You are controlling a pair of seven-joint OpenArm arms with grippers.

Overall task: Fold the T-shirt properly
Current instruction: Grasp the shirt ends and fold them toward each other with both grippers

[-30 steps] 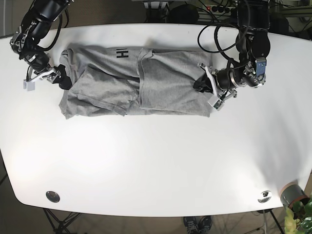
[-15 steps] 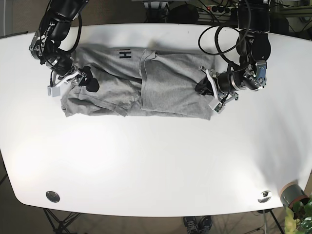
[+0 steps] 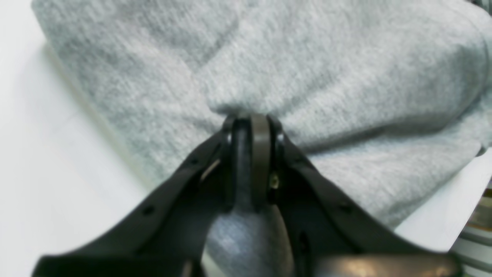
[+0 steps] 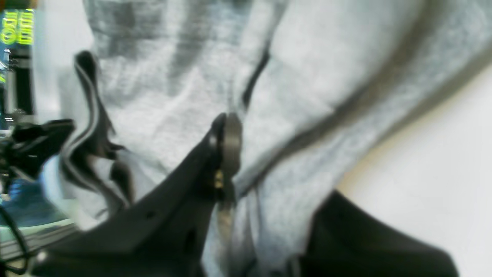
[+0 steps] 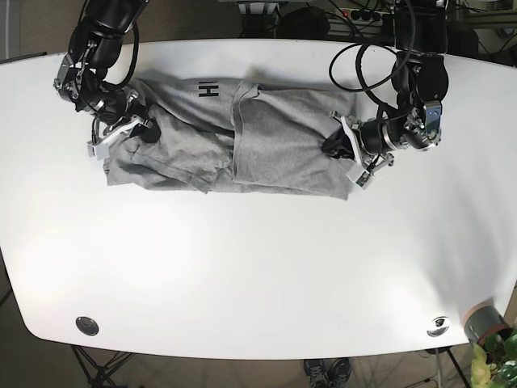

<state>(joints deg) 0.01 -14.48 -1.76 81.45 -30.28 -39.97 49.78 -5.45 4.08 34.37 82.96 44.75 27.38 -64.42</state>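
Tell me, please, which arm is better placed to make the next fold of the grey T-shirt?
Probably the right gripper: it pinches the grey T-shirt at the bunched sleeve end, while the left gripper anchors the flatter hem.

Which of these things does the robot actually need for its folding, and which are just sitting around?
Needed: T-shirt, left gripper, right gripper, both shut on the T-shirt.

Sitting around: grey cup, plant, two metal discs on the table.

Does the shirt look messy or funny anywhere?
Yes. The grey T-shirt lies rumpled on the white table, not in a neat rectangle: a flap overlaps its middle and the bottom edge runs uneven. Both the left gripper and right gripper pinch bunched fabric at its ends.
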